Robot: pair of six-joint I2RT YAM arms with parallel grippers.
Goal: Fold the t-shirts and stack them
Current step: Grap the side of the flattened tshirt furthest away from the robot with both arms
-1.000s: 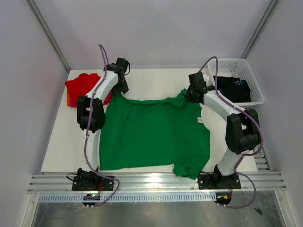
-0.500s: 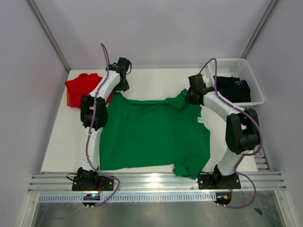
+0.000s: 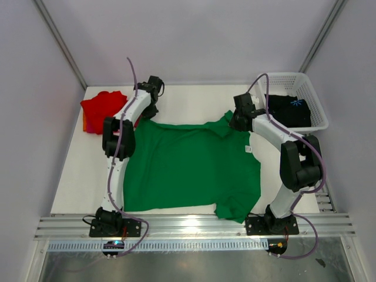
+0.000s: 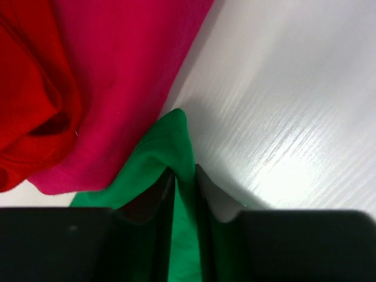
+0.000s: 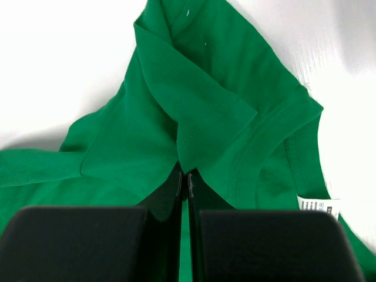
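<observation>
A bright green t-shirt (image 3: 188, 164) lies spread flat on the white table. My left gripper (image 3: 147, 114) sits at its far left corner, jaws closed to a narrow gap with a ridge of the green cloth (image 4: 170, 138) pinched between them at the left gripper (image 4: 185, 176). My right gripper (image 3: 236, 121) is at the far right sleeve, and the right gripper (image 5: 187, 176) is shut on a fold of that green sleeve (image 5: 200, 100). A red t-shirt (image 3: 101, 107) and a magenta-pink t-shirt (image 4: 129, 70) lie just left of the left gripper. A black t-shirt (image 3: 289, 109) with a blue print lies in the basket.
The white lattice basket (image 3: 313, 98) stands at the far right corner. Grey walls close in the table on three sides. A metal rail (image 3: 194, 226) runs along the near edge at the arm bases. A white label (image 5: 315, 205) shows at the green collar.
My left gripper has come down a little onto the green corner and its jaws have closed onto the cloth. The right arm and the shirt have stayed still.
</observation>
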